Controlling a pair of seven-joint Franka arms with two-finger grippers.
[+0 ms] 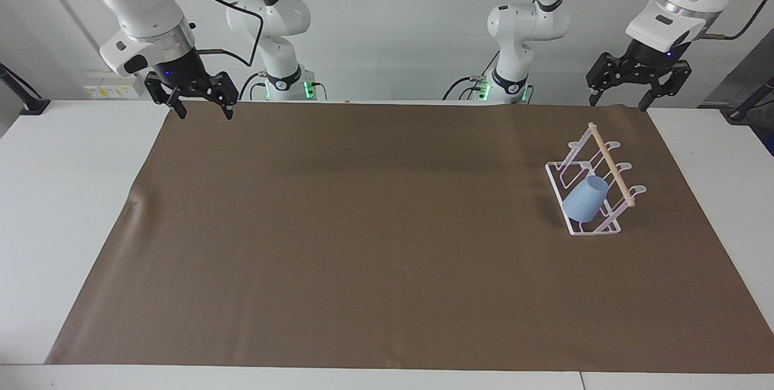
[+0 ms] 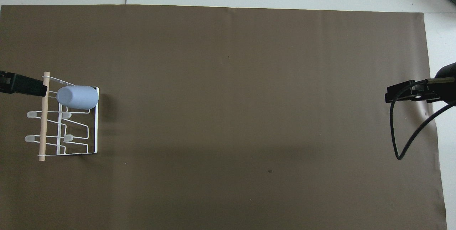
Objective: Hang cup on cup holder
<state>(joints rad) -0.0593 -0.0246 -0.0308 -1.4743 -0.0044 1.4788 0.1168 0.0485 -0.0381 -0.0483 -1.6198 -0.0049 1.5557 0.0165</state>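
The light blue cup point(image 1: 585, 198) point(image 2: 77, 97) hangs tilted, mouth down, on a prong of the white wire cup holder point(image 1: 611, 163) point(image 2: 44, 116), at the holder's end farther from the robots. No gripper touches it. My left gripper point(image 1: 618, 103) point(image 2: 21, 85) hangs open and empty in the air, over the mat at the left arm's end, apart from the holder. My right gripper point(image 1: 205, 115) point(image 2: 402, 92) stands open and empty over the middle of the mat's side at the right arm's end, where that arm waits.
A brown mat point(image 1: 363, 227) point(image 2: 231, 98) covers most of the white table point(image 1: 60, 196). The cup holder stands on it toward the left arm's end. A black cable point(image 2: 399, 141) loops down from the right arm.
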